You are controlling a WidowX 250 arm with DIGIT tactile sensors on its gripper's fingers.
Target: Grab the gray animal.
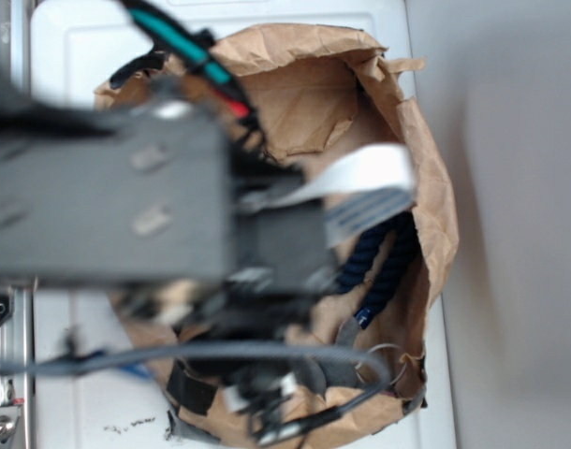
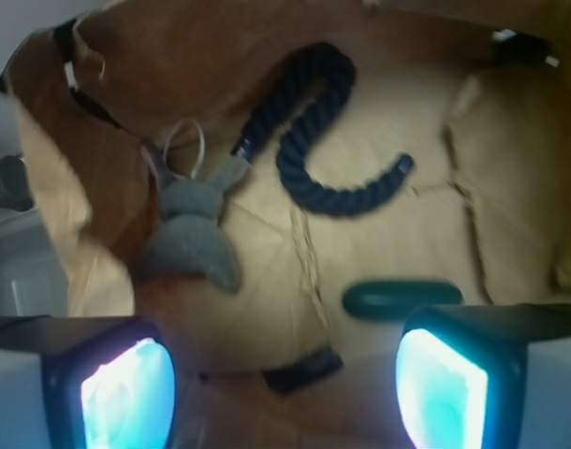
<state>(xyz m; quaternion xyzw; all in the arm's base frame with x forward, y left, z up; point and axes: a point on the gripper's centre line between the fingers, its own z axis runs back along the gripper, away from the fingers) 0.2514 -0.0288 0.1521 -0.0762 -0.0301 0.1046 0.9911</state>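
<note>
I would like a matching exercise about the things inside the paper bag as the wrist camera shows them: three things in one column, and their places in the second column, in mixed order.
Things:
1. gray animal
2. navy rope
3. dark green capsule

Places in the wrist view:
A. curled in the upper middle of the paper bag
B. lying flat at lower right, just above the right one of the fingers
C. on the left, by the bag's wall, with a thin ring at its top

Pairs: 1-C, 2-A, 3-B
</note>
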